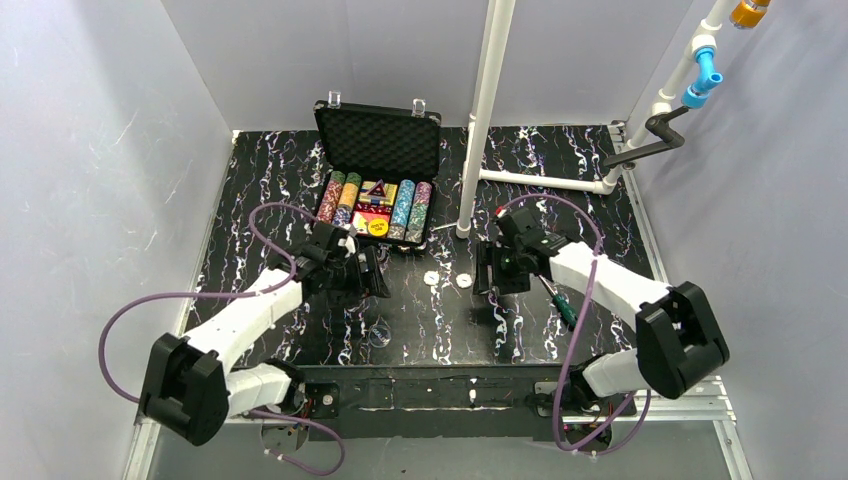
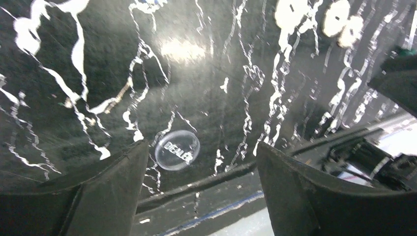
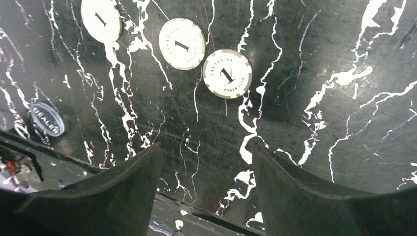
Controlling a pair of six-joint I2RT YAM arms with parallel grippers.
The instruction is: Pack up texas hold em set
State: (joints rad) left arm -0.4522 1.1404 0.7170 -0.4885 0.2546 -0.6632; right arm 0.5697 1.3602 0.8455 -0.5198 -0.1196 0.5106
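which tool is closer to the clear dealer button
Left. The left tool is open, with the dealer button just ahead, between its fingers. The right tool is open near the white chips, with the button far off to its side.

Case point(image 1: 380, 150) at far middle of table point(image 1: 600, 200), lid up behind tray. Chip rows point(image 1: 405, 205) in tray, at left and right sides. Triangle point(image 1: 376, 189) between rows, disc point(image 1: 378, 226) before it. Pole point(image 1: 480, 120) just right of case. Three loose chips point(image 3: 182, 43) on table before case, toward its right, in line between left gripper point(image 2: 201, 147) and right gripper point(image 3: 206, 147). Dealer button point(image 2: 177, 150) alone on table, nearer front edge, left of chips. Screwdriver point(image 1: 560, 300) right of chips, beside right arm.
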